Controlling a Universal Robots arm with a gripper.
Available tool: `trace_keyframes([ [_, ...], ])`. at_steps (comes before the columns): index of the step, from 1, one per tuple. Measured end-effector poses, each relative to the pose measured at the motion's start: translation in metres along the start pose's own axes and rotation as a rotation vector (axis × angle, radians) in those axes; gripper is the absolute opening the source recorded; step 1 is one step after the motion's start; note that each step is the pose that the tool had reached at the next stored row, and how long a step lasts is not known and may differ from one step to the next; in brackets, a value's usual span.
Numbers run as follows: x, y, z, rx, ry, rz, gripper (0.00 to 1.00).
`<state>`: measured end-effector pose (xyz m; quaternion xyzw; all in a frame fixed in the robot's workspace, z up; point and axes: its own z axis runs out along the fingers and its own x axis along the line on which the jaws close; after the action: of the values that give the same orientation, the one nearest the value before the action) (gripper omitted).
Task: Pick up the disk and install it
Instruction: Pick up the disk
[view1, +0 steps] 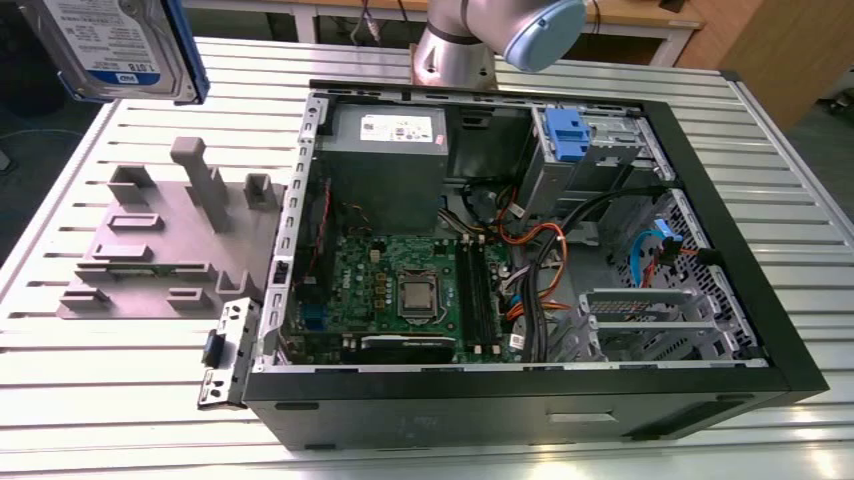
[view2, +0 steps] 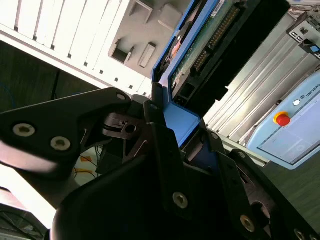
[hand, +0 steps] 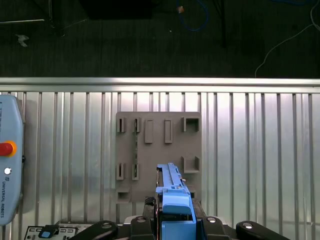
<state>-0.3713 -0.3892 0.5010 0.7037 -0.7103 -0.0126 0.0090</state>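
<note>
1. Gripper (view2: 182, 131) clamped tight on the disk (view2: 212, 32); its fingers (view2: 161, 140) press both sides of the blue carrier frame.
2. Disk (view1: 114, 45) hangs in the air at the exterior view's upper left, label toward that camera (off the slatted table (view1: 134, 400)).
3. Grey fixture plate (hand: 157, 135) lies on the table beneath the disk.
4. Open computer case (view1: 747, 295) sits to the plate's right in the exterior view, well apart from the disk.

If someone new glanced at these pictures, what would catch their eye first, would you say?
The open computer case, green motherboard exposed, lies on the slatted metal table and dominates the exterior view. At that view's top left the disk is held in the air; in the second wrist view the gripper is clamped on its blue carrier frame.
</note>
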Motion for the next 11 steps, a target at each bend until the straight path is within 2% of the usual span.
trace_keyframes([
  [5, 0.0087, -0.0003, -0.0001, 0.0000, 0.0000, 0.000, 0.37],
  [11, 0.0151, -0.0005, 0.0000, 0.0001, 0.0001, 0.000, 0.37],
])
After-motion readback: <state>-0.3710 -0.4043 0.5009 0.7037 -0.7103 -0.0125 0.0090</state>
